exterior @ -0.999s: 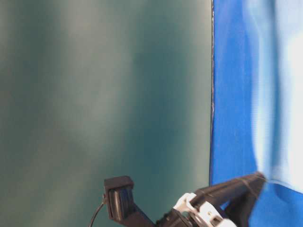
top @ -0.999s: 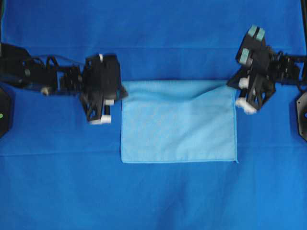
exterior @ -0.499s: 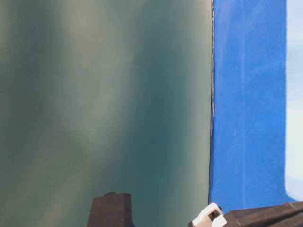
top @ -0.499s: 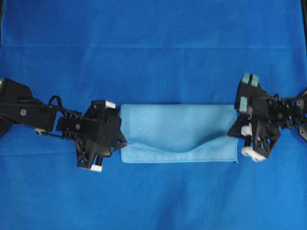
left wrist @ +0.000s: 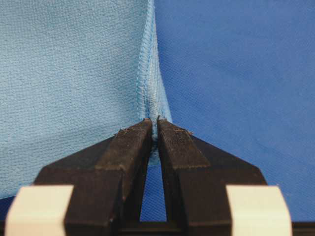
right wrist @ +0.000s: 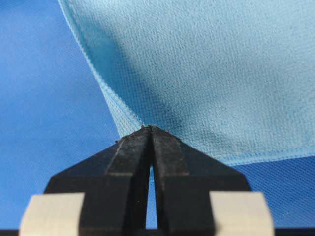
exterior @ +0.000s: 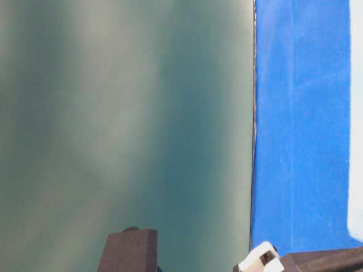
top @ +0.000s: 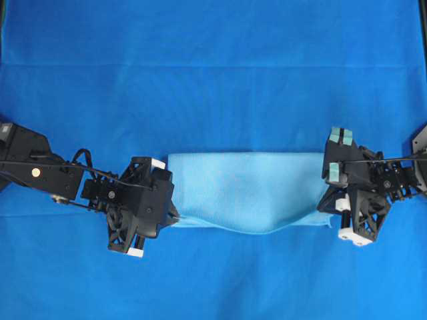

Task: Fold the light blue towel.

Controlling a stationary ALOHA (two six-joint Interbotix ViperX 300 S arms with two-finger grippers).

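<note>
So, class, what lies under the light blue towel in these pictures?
The dark blue sheet shows all around the light blue towel and plainly runs under it. The towel is doubled over, so its lower layer is mostly covered. Whether anything else lies beneath cannot be seen.

Light blue towel (top: 247, 190) folded over, near edge sagging in the middle

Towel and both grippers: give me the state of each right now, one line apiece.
light blue towel: folded over into a wide band, near edge sagging in the middle, pinched at both ends.
left gripper: shut on the towel's hem at its left end.
right gripper: shut on the towel's hem at its right end.
blue background sheet: spread flat under everything.
</note>
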